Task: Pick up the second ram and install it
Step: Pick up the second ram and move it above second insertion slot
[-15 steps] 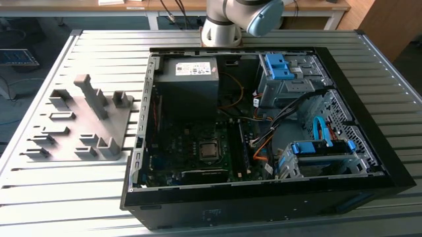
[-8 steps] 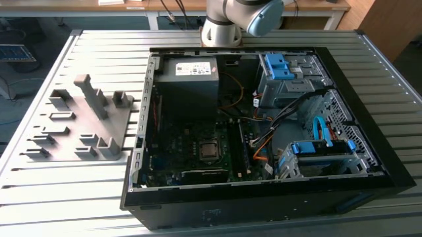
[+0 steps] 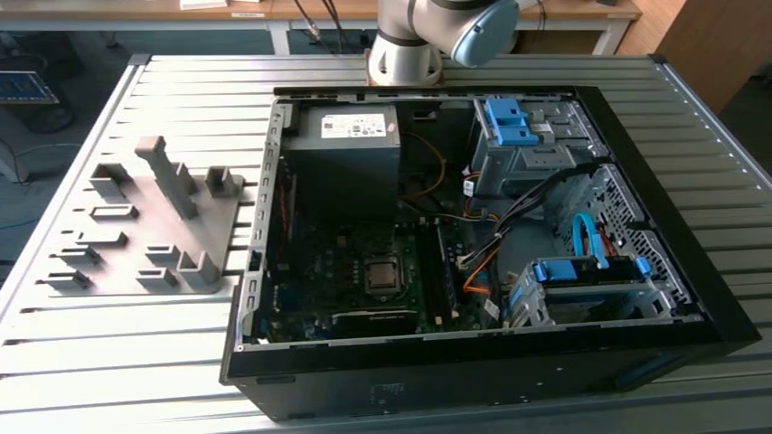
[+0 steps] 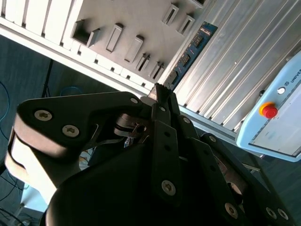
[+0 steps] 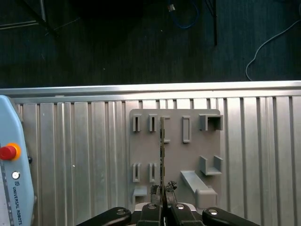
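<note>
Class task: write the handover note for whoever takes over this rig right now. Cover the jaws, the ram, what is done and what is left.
Gripper: jaws shut on the second ram, which is edge-on in the first wrist view.
Ram: held up above the grey holder block, apart from it.
Computer case: open on the slatted table, beside the holder block.
Done: ram picked up.
Left: seating it in the case.

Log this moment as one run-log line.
pincer: shut on second ram | second ram: held edge-on over grey holder block | computer case: open | install: not yet done
</note>
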{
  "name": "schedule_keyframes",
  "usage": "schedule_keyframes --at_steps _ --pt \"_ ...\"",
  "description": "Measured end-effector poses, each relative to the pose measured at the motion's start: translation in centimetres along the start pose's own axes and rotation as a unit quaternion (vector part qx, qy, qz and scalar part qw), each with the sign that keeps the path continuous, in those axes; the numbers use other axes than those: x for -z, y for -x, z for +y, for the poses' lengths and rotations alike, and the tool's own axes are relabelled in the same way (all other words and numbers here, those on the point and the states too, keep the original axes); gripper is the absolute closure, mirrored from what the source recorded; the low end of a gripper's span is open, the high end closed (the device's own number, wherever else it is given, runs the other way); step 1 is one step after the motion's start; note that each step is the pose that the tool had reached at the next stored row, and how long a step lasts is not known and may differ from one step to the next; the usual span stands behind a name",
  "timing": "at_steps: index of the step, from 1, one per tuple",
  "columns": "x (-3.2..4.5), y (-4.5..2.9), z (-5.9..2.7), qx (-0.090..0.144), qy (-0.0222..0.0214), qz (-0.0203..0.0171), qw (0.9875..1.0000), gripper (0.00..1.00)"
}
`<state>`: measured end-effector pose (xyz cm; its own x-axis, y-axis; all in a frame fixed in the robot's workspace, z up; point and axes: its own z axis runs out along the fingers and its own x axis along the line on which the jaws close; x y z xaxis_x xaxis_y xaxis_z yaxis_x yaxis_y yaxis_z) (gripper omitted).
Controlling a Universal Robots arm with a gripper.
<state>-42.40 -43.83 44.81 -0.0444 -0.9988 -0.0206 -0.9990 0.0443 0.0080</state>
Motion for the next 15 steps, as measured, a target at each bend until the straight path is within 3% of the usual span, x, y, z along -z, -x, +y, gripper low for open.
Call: schedule_keyframes --at_steps 15 --pt "1.96 0.04 0.01 0.000 0.0000 0.0000 1.0000 0.86"
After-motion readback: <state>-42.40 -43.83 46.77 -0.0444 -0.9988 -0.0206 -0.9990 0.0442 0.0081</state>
